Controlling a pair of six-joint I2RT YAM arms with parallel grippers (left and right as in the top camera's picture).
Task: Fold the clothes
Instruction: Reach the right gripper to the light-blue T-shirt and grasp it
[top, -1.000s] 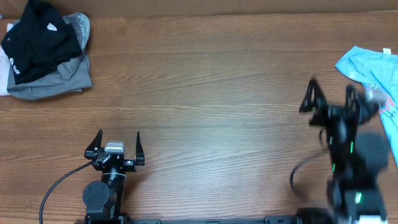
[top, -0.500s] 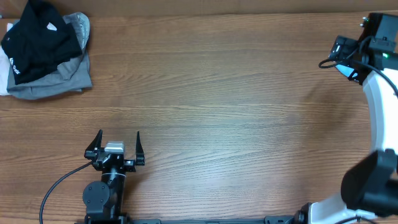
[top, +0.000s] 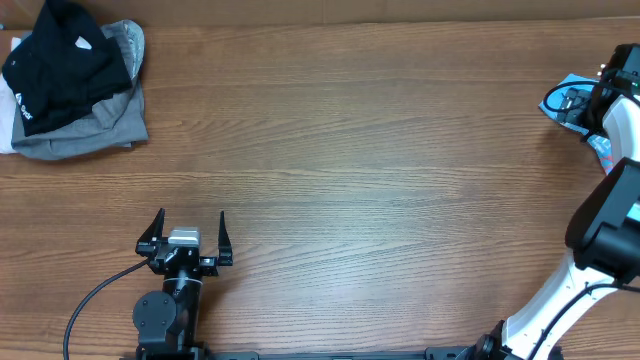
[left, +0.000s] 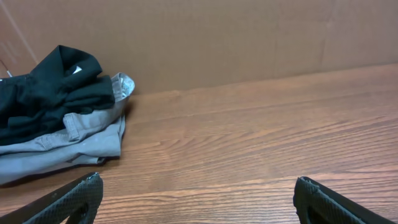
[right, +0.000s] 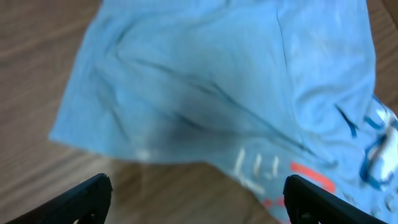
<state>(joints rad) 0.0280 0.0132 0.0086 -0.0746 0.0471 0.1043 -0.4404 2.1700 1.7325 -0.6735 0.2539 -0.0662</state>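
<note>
Finds the crumpled blue T-shirt (right: 205, 93) at the far right edge of the counter (top: 350, 150), just beneath the right claw (right: 196, 182), spread wide and gripping nothing, with the left claw (top: 190, 215), likewise released, well apart at lower left, so favours the right arm.

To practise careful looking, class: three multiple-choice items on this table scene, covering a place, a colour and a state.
1. Where on the brown wooden table does the light sky-blue thin-fabric T-shirt lie? A centre B right edge C near-left corner
2. What colour is the garment atop the grey cloth garment? A red B yellow C black
3. The jaws of the left gripper are: A open, empty B shut on cloth C shut on cable
Key: B, it shows at the right edge; C, a black garment tops it; A, they stand apart over bare wood.
</note>
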